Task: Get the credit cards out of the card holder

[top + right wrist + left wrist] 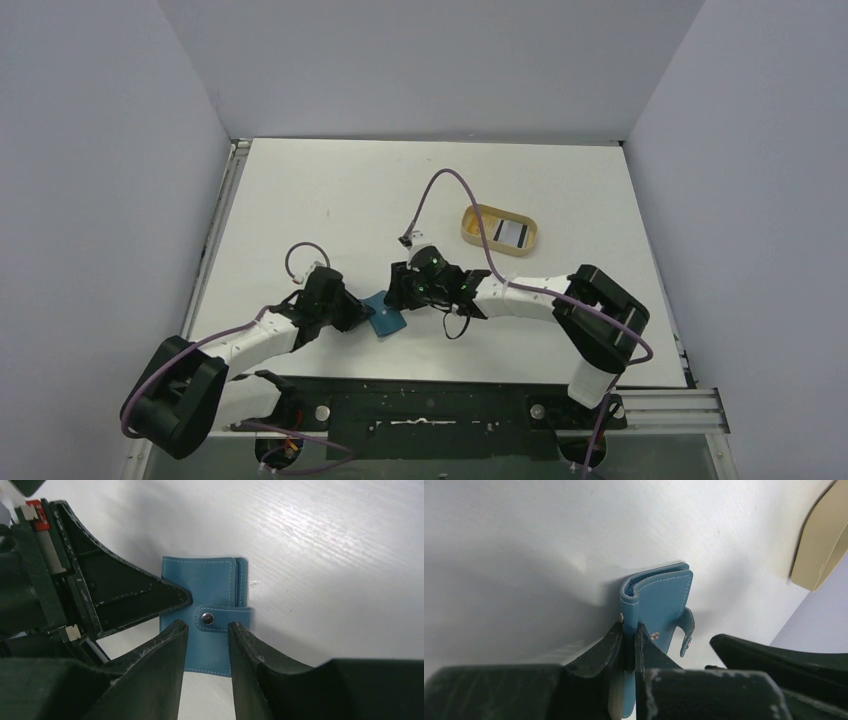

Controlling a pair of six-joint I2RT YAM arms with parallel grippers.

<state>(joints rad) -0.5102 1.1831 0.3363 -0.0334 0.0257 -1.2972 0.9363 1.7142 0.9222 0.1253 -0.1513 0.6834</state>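
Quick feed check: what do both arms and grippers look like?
Left arm and right arm: white tubular links, bulky black joints, purple cable looping along each. Black wedge-shaped fingers, scuffed with pale flecks. Small green light on the right wrist.

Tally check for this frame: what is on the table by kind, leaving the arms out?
Teal card holder: 1
Tan oval tray: 1
White card with black bands, lying in the tray: 1
Yellow-orange card, lying in the tray: 1
Total: 4
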